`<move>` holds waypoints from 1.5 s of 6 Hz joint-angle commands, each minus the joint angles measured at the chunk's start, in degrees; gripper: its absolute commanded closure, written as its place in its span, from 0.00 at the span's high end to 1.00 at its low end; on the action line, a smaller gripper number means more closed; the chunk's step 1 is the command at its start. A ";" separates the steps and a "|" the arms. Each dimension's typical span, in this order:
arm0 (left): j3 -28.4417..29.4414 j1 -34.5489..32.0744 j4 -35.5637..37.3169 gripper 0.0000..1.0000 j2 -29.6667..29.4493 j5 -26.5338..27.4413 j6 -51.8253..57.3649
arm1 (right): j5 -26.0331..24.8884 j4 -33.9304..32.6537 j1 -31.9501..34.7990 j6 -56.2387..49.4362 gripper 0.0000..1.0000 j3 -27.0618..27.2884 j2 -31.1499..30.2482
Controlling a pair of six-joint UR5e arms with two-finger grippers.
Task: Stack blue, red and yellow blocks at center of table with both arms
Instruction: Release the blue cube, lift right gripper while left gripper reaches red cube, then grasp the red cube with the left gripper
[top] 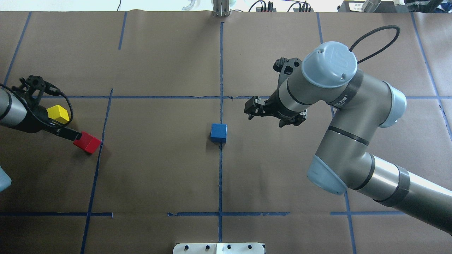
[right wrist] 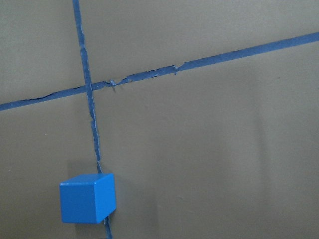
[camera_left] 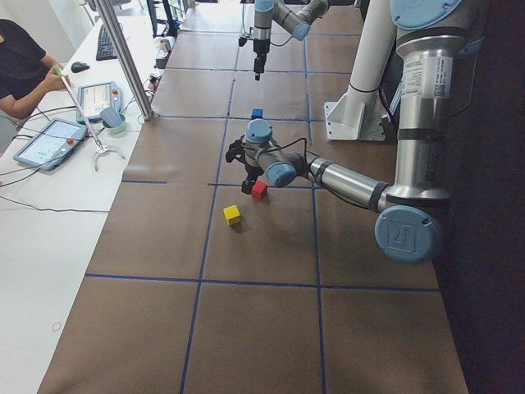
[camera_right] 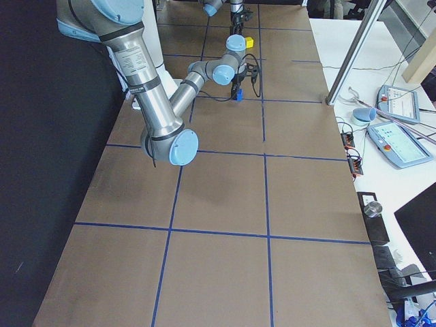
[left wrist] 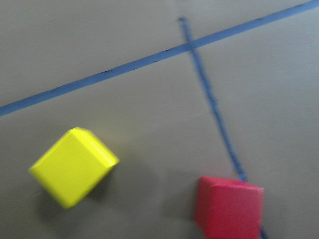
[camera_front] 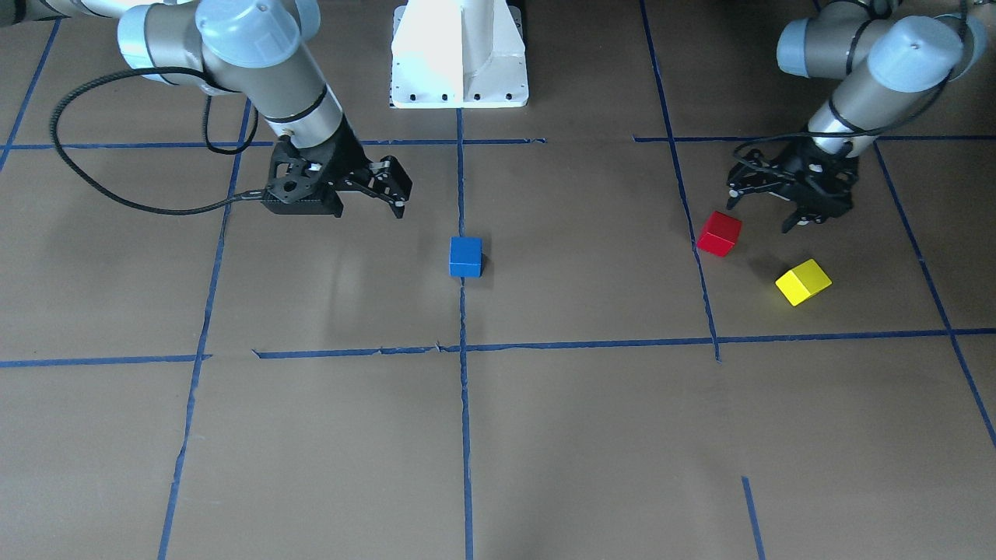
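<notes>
The blue block (camera_front: 465,257) sits on the centre tape line, also in the overhead view (top: 218,132) and low left in the right wrist view (right wrist: 87,198). The red block (camera_front: 719,233) and yellow block (camera_front: 803,281) lie apart on my left side, also in the overhead view (red (top: 87,143), yellow (top: 58,113)) and the left wrist view (red (left wrist: 228,206), yellow (left wrist: 73,166)). My left gripper (camera_front: 761,216) is open and empty, hovering just behind the red block. My right gripper (camera_front: 401,194) is open and empty, above the table beside the blue block.
Brown paper with blue tape lines (camera_front: 464,404) covers the table. The white robot base (camera_front: 459,54) stands at the robot-side edge. Operator tablets (camera_left: 49,141) lie on a side table past the table's far edge.
</notes>
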 commanded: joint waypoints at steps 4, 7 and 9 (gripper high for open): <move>4.02 6.99 0.28 0.98 -1.19 8.12 1.52 | 0.11 0.24 0.54 -0.99 1.00 1.00 -1.84; 4.56 6.99 0.28 0.53 -2.25 8.12 1.60 | 0.02 0.33 0.63 -0.99 1.00 1.00 -1.93; 2.63 6.73 0.36 0.08 -6.88 7.68 0.91 | -0.42 0.33 0.89 -0.99 1.00 1.44 -2.19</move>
